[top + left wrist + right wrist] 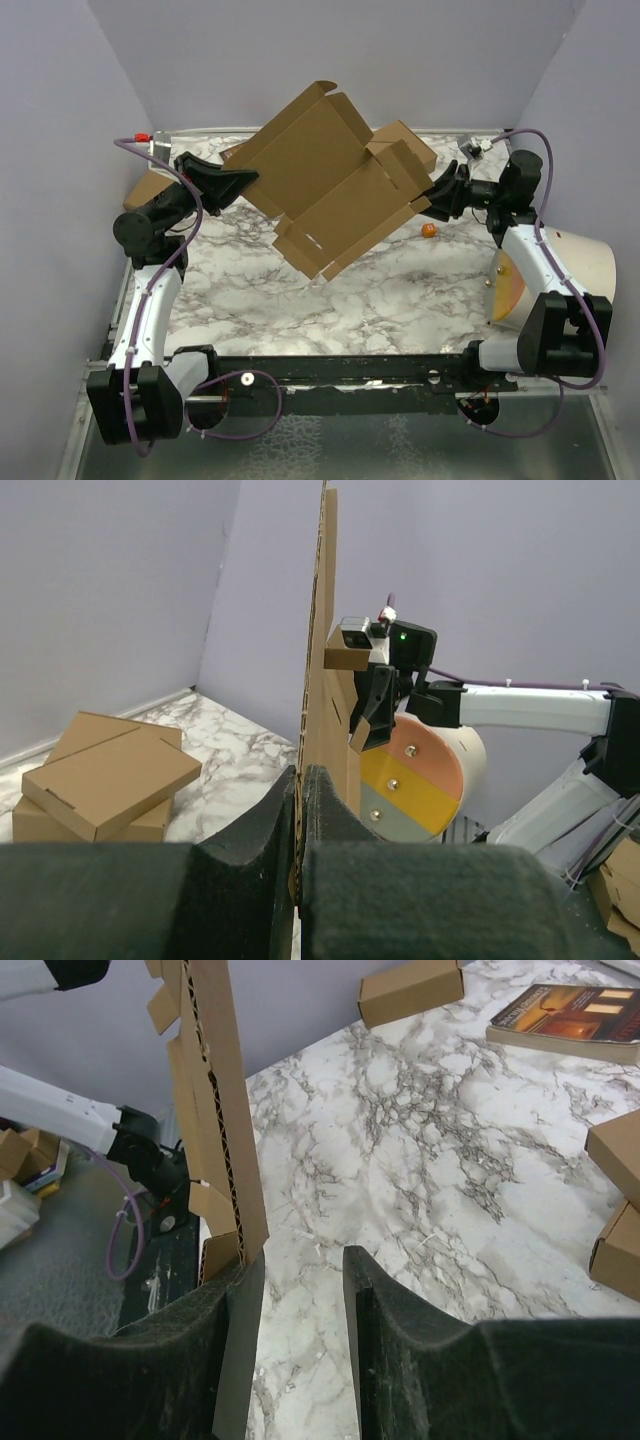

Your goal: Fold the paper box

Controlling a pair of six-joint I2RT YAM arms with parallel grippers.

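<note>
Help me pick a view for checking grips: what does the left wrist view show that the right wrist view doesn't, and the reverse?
Only left wrist: up close, the left gripper shut on the paper box; a banded disc. Only right wrist: up close, the right gripper open, the cardboard against one finger; a book. Both: the paper box edge-on and the marble table.

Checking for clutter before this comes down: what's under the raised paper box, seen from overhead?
Beyond the edges of the paper box, marble table shows, and a brown cardboard box pokes out at its far right corner. Whatever lies directly beneath is covered from overhead.
</note>
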